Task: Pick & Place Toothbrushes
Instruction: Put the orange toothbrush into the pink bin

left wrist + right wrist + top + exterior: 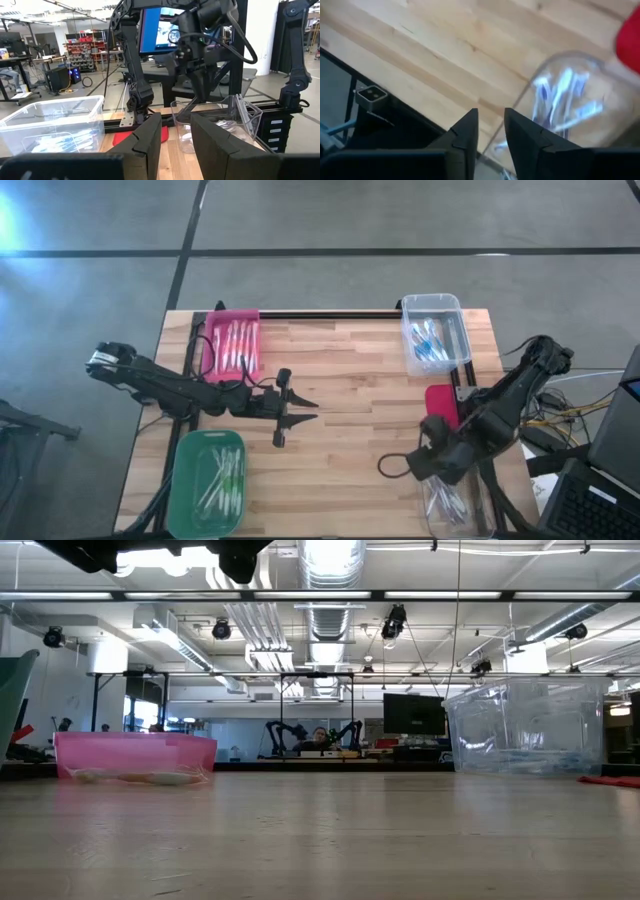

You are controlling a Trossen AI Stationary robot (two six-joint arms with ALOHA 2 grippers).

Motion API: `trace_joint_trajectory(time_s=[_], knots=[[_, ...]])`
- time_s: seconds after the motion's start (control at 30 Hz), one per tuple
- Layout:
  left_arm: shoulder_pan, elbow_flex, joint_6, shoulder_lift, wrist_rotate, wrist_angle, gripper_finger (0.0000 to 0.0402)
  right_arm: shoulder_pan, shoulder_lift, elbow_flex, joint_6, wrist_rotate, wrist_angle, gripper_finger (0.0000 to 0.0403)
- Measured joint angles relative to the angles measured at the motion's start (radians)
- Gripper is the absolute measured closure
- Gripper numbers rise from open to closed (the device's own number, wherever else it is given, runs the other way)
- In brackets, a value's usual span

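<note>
Toothbrushes (560,102), thin pale plastic sticks with blue accents, are lying in a clear rectangular bin (452,505) beneath the right pincer (491,131), fingers slightly apart, empty. Left pincer (300,411) is hovering over the wooden desk (350,380), fingers apart, empty.

The high view looks straight down on the whole counter (340,380). The low view looks level along its surface. Both share the pink bin (232,345) and the clear bin (435,330).

Wood table (350,380): pink bin (232,343), green bin (209,482), clear bins (435,333)
</note>
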Motion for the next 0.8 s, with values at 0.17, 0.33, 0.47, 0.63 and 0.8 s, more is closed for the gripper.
trace_joint_trajectory(time_s=[0.17,0.33,0.47,0.63,0.8], knots=[[0.0,0.0,0.001,0.0,0.0,-0.028,0.0291,-0.103,0.0,0.02,-0.165,0.0,-0.002,0.0333],[0.0,0.003,0.001,0.0,0.0,-0.1,0.0291,-0.214,0.001,0.041,-0.383,0.002,0.002,0.0351],[0.0,0.038,-0.002,-0.001,0.0,-0.244,0.0291,-0.295,0.001,0.044,-0.557,0.086,0.005,0.0361],[0.0,0.135,-0.013,-0.004,0.001,-0.635,0.0291,-0.381,0.001,0.044,-0.752,0.176,0.006,0.0362],[0.0,0.271,-0.04,-0.004,0.002,-1.13,0.0291,-0.449,0.002,0.044,-0.888,0.179,0.007,0.035]])
